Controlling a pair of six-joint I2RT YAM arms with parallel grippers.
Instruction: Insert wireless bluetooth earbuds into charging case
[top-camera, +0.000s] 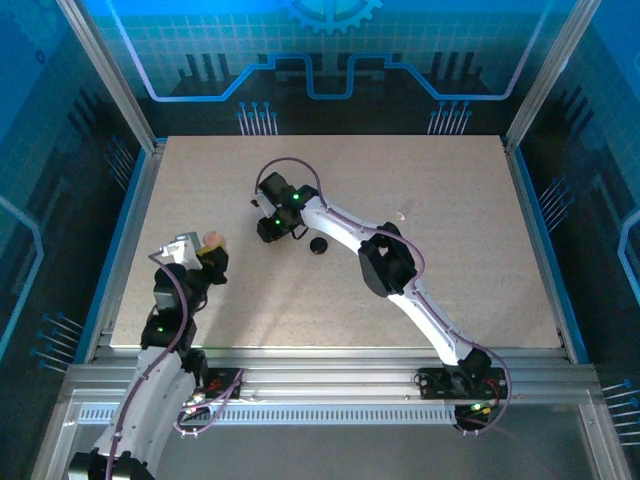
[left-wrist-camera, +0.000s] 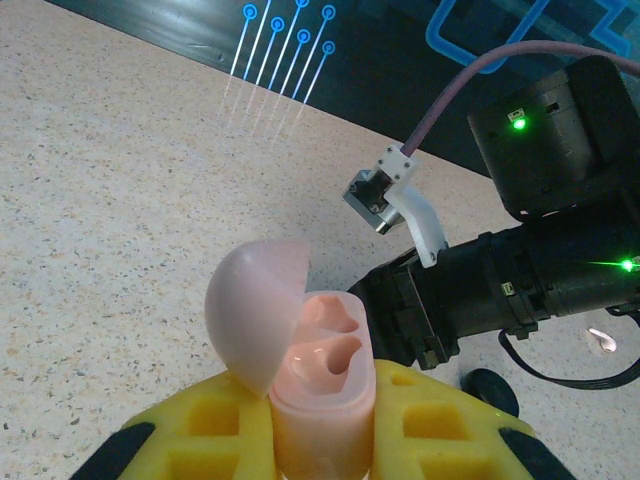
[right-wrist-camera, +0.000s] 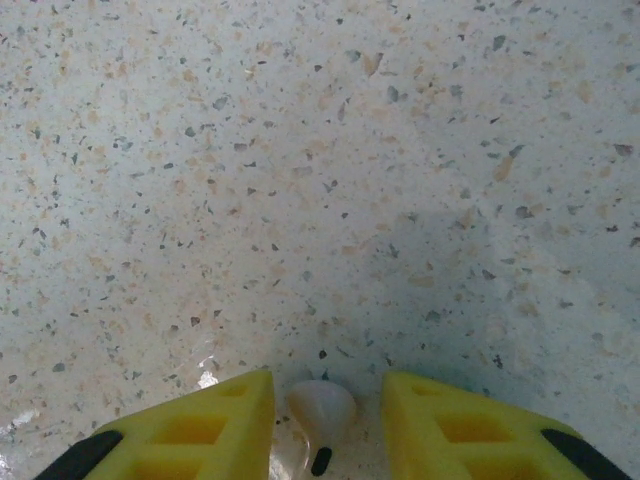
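A pink charging case (left-wrist-camera: 325, 372) stands upright between the yellow fingers of my left gripper (left-wrist-camera: 322, 425), which is shut on it. Its domed lid (left-wrist-camera: 255, 312) is swung open to the left and both moulded wells are bare. From above, the case (top-camera: 212, 240) is at the table's left. My right gripper (right-wrist-camera: 327, 388) is down at the speckled table, near the middle (top-camera: 268, 228). A small pale earbud (right-wrist-camera: 322, 408) with a black mark lies between its fingers (right-wrist-camera: 205, 430), with a gap on each side. A second pale earbud-like piece (top-camera: 402, 213) lies apart to the right.
A round black puck (top-camera: 318, 245) lies on the table just right of my right gripper, and shows low in the left wrist view (left-wrist-camera: 490, 388). The right arm's black wrist (left-wrist-camera: 540, 270) crosses close behind the case. Aluminium frame posts and blue walls ring the table (top-camera: 450, 300).
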